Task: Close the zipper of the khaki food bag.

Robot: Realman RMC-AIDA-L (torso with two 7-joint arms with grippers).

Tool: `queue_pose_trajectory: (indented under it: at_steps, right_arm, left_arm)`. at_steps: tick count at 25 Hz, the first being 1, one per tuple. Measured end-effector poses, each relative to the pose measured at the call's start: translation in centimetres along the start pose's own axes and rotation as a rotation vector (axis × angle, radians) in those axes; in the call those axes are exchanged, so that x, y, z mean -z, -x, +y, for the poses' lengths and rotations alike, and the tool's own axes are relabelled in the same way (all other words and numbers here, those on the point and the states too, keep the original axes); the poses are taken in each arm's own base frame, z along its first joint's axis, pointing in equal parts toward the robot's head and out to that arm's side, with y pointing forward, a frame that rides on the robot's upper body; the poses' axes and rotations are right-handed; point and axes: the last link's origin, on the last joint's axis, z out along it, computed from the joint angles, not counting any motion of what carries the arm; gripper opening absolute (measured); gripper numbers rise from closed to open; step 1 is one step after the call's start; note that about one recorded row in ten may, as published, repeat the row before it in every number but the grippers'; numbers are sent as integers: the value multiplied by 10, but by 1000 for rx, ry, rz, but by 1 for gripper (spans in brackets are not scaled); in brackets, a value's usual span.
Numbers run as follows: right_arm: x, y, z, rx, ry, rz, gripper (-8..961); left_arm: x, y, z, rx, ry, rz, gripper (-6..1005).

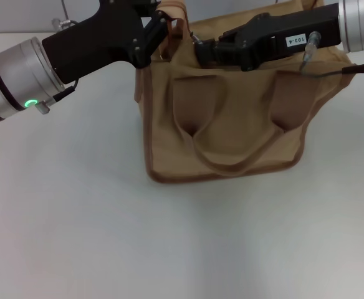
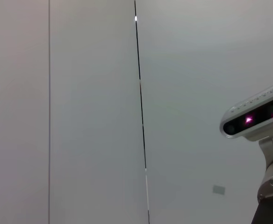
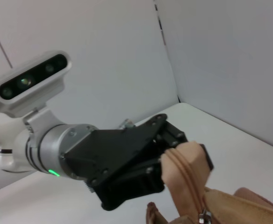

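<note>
The right gripper (image 1: pixel 201 50), whose black body carries a white label reading "103-4", reaches in over the top edge of the khaki food bag (image 1: pixel 232 131), its fingers together. The left gripper (image 1: pixel 163 28) is clamped on the bag's top end at its left corner, the tan fabric pinched between its fingers (image 3: pixel 174 140). The zipper (image 3: pixel 192 186) runs along that top edge between the two grippers, its silver slider (image 3: pixel 203 216) right at the right gripper's fingertips, and the bag stands upright on the white table (image 1: pixel 107 237).
</note>
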Motion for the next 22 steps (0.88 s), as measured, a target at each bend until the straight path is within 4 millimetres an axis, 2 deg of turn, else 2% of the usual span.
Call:
queue_pose_trajectory:
  at_steps: [7, 11, 17, 18, 19, 22]
  right_arm:
    - [3, -6, -11, -60, -77, 23, 13]
    - [12, -11, -21, -99, -142, 30, 10]
    - [37, -18, -30, -134, -222, -12, 9]
    - [49, -22, -33, -145, -264, -26, 9]
    - [49, -22, -33, -145, -264, -26, 8]
    - [70, -30, -37, -173, -326, -52, 8]
  left_arm:
    - [4, -1, -1, 8, -18, 19, 36]
    - [7, -2, -2, 13, -31, 28, 36]
    - [10, -3, -3, 13, -40, 31, 36]
    - [10, -3, -4, 12, -47, 34, 36]
    - [10, -3, -4, 12, -47, 34, 36]
    - [12, -4, -7, 11, -62, 38, 36]
